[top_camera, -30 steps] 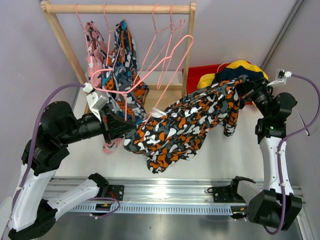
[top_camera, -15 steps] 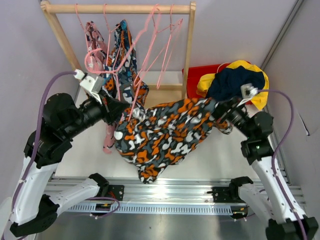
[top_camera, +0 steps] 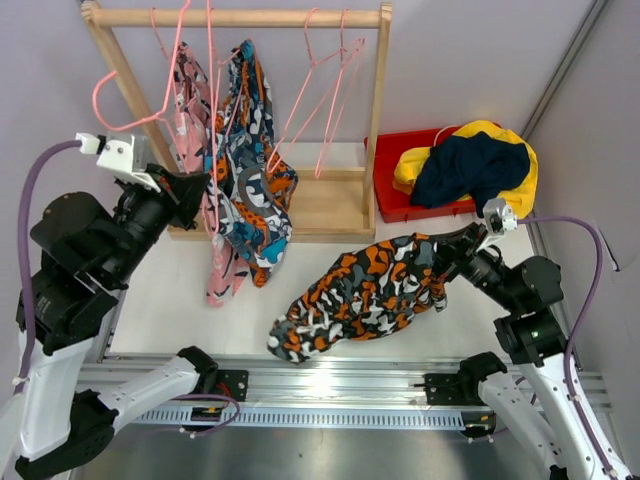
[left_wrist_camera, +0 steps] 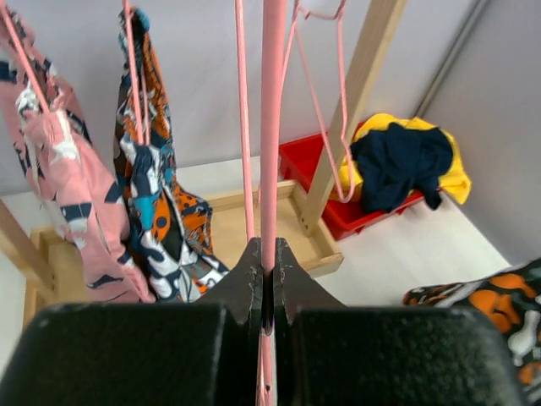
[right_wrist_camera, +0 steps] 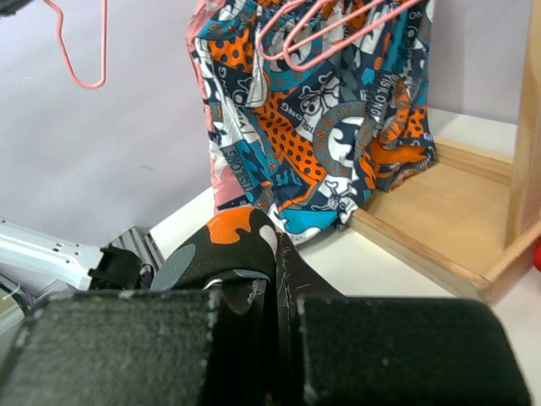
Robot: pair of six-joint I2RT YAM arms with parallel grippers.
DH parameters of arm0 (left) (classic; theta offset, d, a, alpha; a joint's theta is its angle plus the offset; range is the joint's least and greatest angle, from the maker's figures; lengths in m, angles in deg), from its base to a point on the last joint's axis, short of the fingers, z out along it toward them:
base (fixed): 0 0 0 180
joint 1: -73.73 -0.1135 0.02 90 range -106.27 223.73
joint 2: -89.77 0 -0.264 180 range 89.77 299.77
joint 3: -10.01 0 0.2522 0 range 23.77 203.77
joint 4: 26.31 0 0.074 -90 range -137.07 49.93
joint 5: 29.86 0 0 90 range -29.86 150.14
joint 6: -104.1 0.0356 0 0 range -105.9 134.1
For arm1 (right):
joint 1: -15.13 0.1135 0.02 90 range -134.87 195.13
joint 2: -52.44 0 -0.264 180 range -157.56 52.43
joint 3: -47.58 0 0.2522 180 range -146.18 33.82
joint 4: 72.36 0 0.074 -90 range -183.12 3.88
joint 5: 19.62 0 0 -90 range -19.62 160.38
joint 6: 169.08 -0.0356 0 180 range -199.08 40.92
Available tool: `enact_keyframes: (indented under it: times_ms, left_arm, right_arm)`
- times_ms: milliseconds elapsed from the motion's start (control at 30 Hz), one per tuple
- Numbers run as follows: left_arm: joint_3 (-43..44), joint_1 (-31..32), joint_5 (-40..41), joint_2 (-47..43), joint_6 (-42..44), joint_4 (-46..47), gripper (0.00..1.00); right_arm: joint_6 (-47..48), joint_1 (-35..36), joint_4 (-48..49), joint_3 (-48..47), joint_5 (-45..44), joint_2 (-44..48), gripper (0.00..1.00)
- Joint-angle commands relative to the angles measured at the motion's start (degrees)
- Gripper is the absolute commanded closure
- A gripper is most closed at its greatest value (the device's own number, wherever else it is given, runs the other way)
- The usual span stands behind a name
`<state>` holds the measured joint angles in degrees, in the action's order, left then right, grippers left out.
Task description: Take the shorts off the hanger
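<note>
While the camouflage shorts hang in the air before the rack, with the right gripper closed on their edge, the left gripper pinches a bare hanger beside the rack. The pink shorts and the patterned shorts still hang on it. The yellow shorts and the navy shorts lie in the bin at its right.

Bright, even light, soft shadows; near gripper bodies blur in wrist views.

Right tool: grips one end of the loose shorts, which trail to its left in the air.
Bin: behind the right tool, heaped shorts inside.
Left tool: pinches a hanger; hung shorts just to its right, on the rack.
</note>
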<state>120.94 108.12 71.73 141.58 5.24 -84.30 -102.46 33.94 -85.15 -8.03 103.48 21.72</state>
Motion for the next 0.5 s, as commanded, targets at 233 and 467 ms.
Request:
enact_keyframes:
  times_ms: [233,467]
  left_arm:
    - [-15.34,0.15,4.31,-3.82,-0.19,-1.92,1.0]
    - [-15.95,0.15,4.31,-1.1,-0.1,-0.25,1.0]
  right_arm:
    - [3.42,0.27,-5.72,0.1,-6.91,5.5,1.0]
    - [4.13,0.35,-6.95,0.36,-7.35,6.28,1.0]
